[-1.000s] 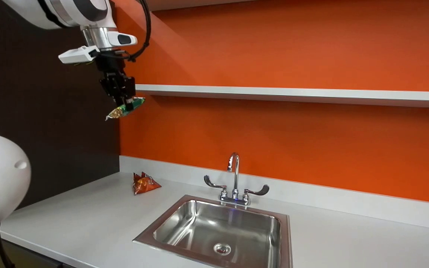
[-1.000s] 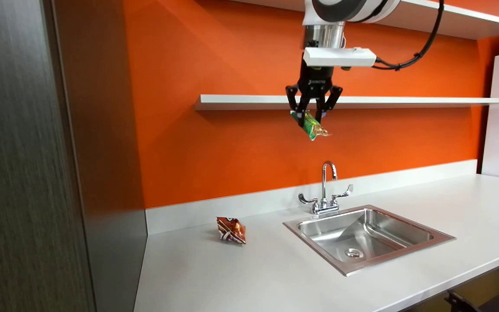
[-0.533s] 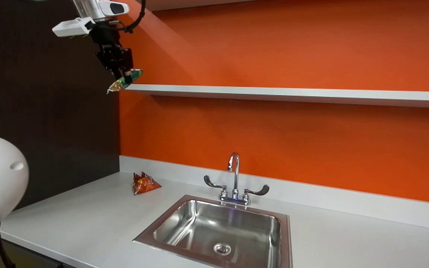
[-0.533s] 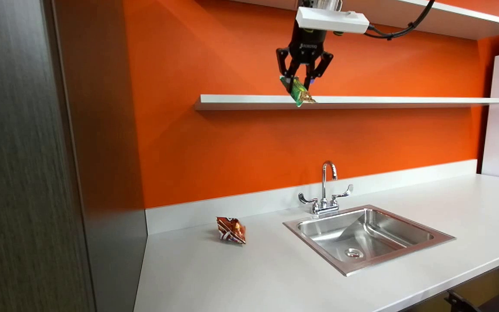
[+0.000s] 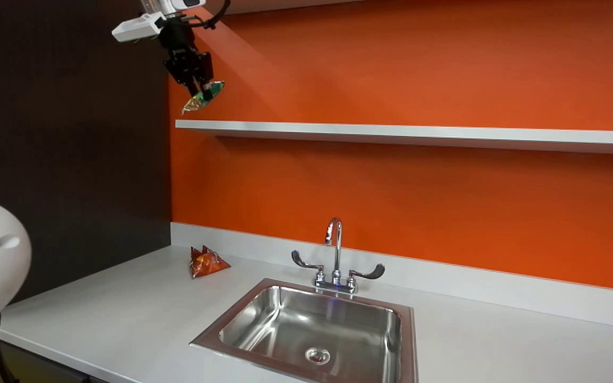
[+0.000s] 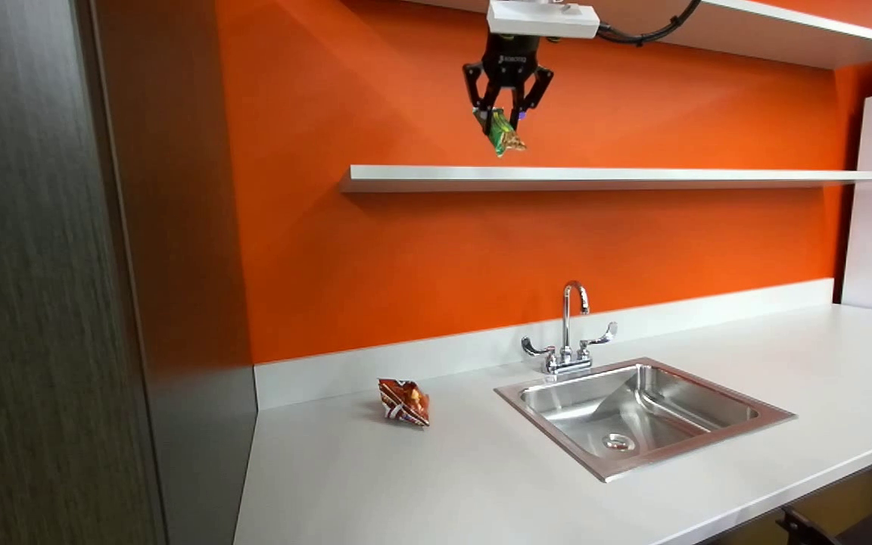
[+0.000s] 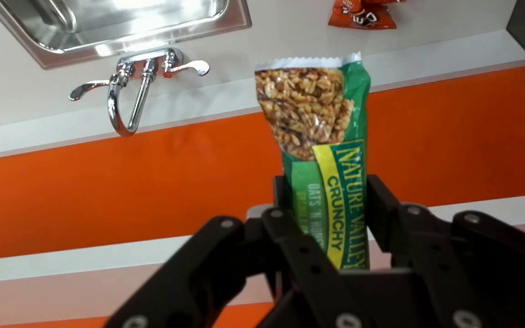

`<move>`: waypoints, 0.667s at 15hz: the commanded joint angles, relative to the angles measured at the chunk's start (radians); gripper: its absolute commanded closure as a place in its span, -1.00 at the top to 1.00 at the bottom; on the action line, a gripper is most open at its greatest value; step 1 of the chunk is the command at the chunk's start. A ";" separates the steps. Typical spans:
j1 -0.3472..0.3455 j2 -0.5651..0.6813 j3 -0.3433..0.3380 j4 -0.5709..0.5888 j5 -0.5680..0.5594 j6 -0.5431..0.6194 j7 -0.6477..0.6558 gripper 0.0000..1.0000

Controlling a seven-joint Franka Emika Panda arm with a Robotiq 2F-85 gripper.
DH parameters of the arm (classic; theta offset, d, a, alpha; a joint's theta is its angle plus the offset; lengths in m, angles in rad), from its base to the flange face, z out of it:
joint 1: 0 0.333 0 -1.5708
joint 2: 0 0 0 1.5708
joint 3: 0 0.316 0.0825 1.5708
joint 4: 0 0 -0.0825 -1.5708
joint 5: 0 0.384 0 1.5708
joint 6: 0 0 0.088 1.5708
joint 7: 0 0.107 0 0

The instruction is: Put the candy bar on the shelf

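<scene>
The candy bar is a green Nature Valley wrapper with a granola picture (image 7: pixel 308 109). It also shows in both exterior views (image 5: pixel 192 104) (image 6: pixel 508 141). My gripper (image 7: pixel 327 191) is shut on it, a finger on each long side. The bar's lower end is hidden behind the gripper in the wrist view. The gripper shows in both exterior views (image 5: pixel 200 91) (image 6: pixel 501 123). The white shelf (image 5: pixel 391 130) runs along the orange wall. In both exterior views (image 6: pixel 633 175) the bar appears above the shelf's front edge, apart from it. The shelf (image 7: pixel 84 255) crosses the lower wrist view.
An orange-brown snack bag (image 5: pixel 208 263) lies on the counter (image 5: pixel 125 308) near the back left corner. A steel sink (image 6: pixel 580 454) with a faucet (image 6: pixel 567 325) is set in the counter. A dark panel (image 5: pixel 72 159) stands beside the shelf's end. An upper shelf (image 6: pixel 784 42) hangs above.
My gripper has risen with the bar from below the shelf's edge to above it, and has moved toward the wall. The bar stays held. The snack bag has not moved.
</scene>
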State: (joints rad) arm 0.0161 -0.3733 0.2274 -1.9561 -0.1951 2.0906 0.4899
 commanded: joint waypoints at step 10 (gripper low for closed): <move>0.060 0.406 -0.021 0.479 -0.087 -0.236 -0.016 -0.65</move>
State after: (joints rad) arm 0.0438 -0.0472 0.2259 -1.6106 -0.2538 1.9355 0.4895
